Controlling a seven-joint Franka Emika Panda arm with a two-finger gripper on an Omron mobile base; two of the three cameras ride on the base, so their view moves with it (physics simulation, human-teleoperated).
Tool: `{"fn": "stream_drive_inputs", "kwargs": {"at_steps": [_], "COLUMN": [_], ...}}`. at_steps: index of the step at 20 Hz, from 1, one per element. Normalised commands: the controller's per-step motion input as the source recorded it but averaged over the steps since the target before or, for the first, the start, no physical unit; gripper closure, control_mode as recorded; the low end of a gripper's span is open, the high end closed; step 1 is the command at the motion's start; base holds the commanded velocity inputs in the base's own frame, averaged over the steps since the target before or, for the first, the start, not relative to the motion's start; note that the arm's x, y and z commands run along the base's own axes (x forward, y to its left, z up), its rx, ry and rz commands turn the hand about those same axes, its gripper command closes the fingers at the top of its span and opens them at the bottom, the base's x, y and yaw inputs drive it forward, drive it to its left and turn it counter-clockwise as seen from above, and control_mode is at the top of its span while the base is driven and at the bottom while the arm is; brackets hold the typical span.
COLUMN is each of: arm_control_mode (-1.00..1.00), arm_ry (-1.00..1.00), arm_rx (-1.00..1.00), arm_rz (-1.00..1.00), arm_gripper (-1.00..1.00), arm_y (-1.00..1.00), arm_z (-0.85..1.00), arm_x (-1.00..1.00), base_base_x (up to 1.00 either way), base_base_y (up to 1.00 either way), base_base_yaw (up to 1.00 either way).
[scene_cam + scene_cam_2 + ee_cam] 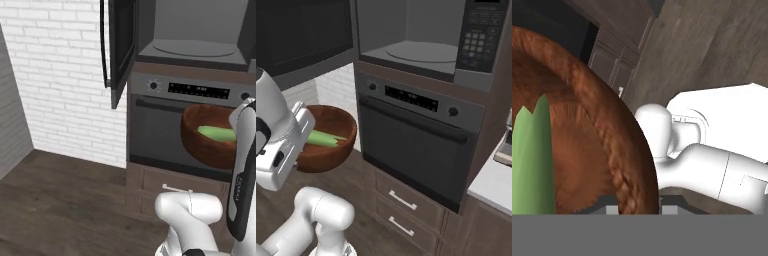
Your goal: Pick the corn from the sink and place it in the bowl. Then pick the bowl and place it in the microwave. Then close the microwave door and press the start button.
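The reddish-brown bowl (202,147) (331,147) (587,150) hangs in the air in front of the oven, below the microwave. The corn (216,133) (321,138) (532,165) lies inside it, green husk showing. My gripper (634,210) (305,150) is shut on the bowl's near rim, one finger inside and one outside. The microwave (195,47) (421,50) stands open above, its grey cavity and round turntable bare. The microwave door (120,50) swings out to the left. Its keypad panel (478,35) is on the right; the start button is too small to pick out. The sink is out of view.
The black oven (155,130) (416,145), with knobs and a display strip, sits directly under the microwave, with drawers (401,200) beneath it. A light counter (496,185) juts out at the right. A white brick wall (60,75) and wood floor lie to the left.
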Motion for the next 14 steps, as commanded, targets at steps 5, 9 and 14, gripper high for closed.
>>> {"fn": "stream_drive_inputs", "kwargs": {"at_steps": [5,9,14], "arm_control_mode": [1.00,1.00,1.00], "arm_ry": [0.00,0.00,0.00], "arm_rx": [0.00,0.00,0.00], "arm_rz": [0.00,0.00,0.00], "arm_gripper": [1.00,1.00,1.00], "arm_y": [0.00,0.00,0.00], "arm_z": [0.00,0.00,0.00], "arm_x": [0.00,0.00,0.00], "base_base_x": [0.03,0.07,0.08], "base_base_y": [-0.23,-0.28,-0.35], "base_base_yaw": [0.20,0.22,0.22]}}
